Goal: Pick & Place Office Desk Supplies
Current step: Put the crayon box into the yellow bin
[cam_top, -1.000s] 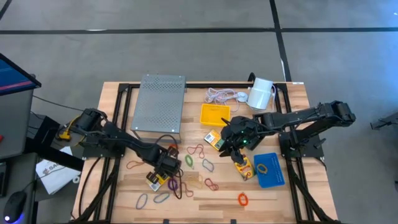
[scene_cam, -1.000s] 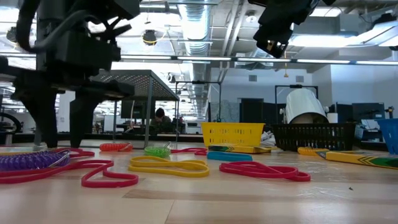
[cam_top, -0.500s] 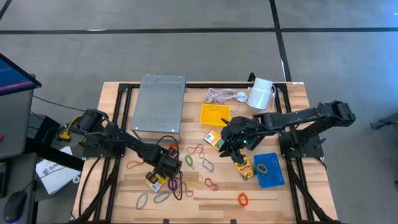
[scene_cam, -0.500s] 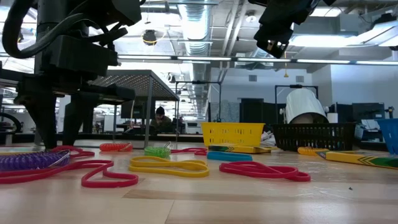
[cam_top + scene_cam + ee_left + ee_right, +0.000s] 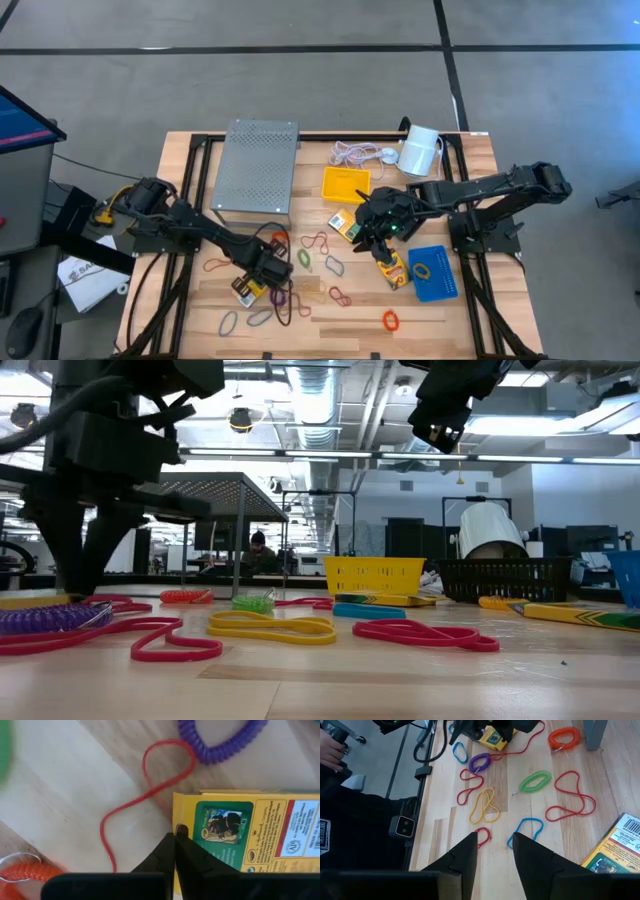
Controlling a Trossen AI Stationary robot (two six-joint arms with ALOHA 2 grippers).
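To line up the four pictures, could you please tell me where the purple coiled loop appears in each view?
High view: purple coiled loop on the table's front left part.
Low view: far left, lying on the tabletop.
Left wrist view: partly cut off, near the crayon box.
Right wrist view: far off, among the loops.
Shared landmark: the orange coil.

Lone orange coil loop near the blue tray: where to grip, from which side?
From straight above, pinch one side of the orange coil loop: one finger inside the ring, one outside. It lies flat on the table, clear of other bands.
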